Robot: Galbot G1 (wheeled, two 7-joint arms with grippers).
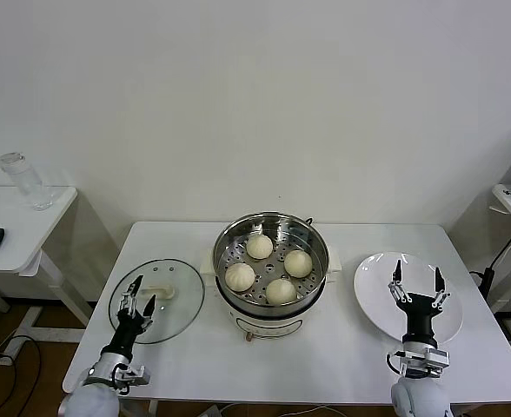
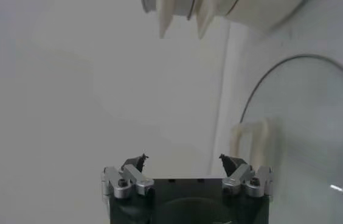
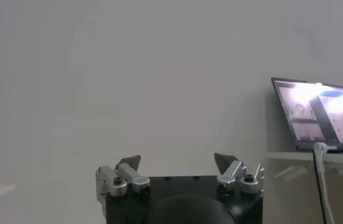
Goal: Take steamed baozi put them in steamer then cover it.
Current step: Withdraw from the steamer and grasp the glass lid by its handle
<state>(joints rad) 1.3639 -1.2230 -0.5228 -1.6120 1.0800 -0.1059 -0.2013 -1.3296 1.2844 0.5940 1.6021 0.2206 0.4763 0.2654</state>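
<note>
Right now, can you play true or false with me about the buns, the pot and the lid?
1. All four steamed baozi sit inside the steamer. True.
2. The glass lid is covering the steamer. False: it lies flat on the table, on the steamer's left.
3. The white plate has a bun on it. False: no bun lies on it.
4. The left gripper holds the lid by its handle. False: its fingers are open above the lid, holding nothing.
5. The right gripper is open over the plate. True.
</note>
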